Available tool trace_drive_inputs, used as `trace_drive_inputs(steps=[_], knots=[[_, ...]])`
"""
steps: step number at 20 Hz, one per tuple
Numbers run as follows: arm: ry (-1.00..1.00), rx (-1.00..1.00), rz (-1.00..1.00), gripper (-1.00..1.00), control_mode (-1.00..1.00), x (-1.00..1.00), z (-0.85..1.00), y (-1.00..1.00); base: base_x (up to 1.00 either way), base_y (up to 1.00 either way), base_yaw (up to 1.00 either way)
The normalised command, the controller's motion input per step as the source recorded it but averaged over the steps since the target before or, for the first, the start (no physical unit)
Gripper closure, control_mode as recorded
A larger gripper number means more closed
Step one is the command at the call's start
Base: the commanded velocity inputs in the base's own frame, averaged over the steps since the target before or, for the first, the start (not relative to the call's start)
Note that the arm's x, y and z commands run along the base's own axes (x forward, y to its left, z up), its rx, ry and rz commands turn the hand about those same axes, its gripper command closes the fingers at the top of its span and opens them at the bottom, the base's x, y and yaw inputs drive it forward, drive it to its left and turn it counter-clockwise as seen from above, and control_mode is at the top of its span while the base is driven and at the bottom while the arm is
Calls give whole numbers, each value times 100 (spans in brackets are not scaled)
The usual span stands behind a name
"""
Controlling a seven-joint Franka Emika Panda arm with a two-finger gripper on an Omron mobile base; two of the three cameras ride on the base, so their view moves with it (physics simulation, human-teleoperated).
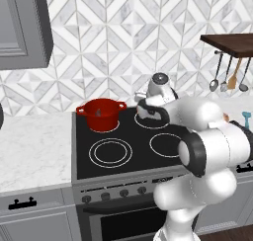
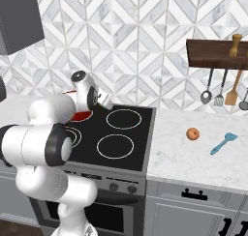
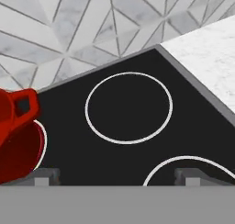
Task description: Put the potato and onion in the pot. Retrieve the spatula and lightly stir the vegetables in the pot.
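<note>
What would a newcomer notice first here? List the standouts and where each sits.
The red pot catches the eye first, sitting on the back left burner of the black stovetop. Next comes the bulky white arm bent over the stove, its open claw above the burners beside the pot. On the marble counter right of the stove lie the orange-brown onion and teal spatula.

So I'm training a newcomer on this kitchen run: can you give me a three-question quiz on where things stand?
1. True or false: the onion is in the pot.
2. What lies right of the onion on the counter? A) ladle B) spatula C) lid
3. Fill in: the gripper hangs over the ___, jaws open.

Key: 1 false; 2 B; 3 stove.
</note>
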Motion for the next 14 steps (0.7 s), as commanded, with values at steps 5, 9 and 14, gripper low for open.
trace_drive_inputs(steps=[5, 9, 14], knots=[[1, 0, -12, -100, -100, -16, 0, -100, 0, 0, 0], [4, 0, -11, -100, -100, -3, -2, -100, 0, 0, 0], [4, 0, -7, -100, -100, -1, 0, -100, 0, 0, 0]])
